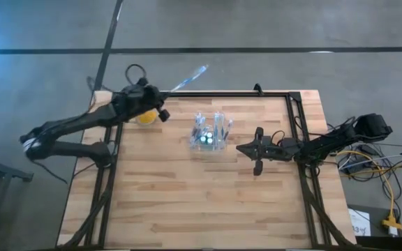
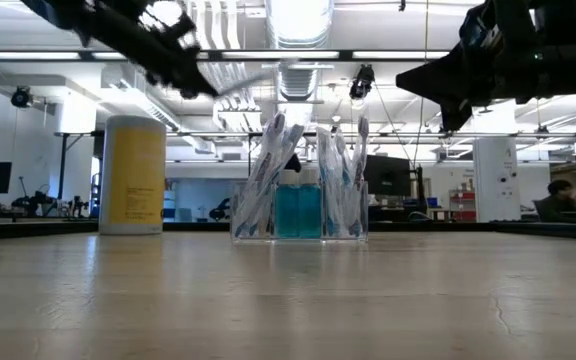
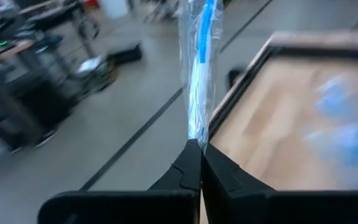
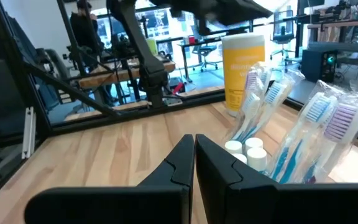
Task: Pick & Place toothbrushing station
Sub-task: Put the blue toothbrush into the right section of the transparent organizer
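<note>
Both arms raised, left gripper (image 3: 201, 152) clamping wrapped toothbrush (image 3: 199, 68) above table (image 1: 187, 202).

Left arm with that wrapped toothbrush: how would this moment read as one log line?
left gripper: shut on wrapped toothbrush, raised over table's far-left corner | right gripper: shut, empty, beside toothbrushing station

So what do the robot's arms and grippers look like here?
Both arms are dark, slim and jointed. The left gripper and the right gripper each have two black, wedge-shaped fingers on a black crossbar. A black cable loops by the left wrist; yellow cables lie near the right arm's base.
</note>
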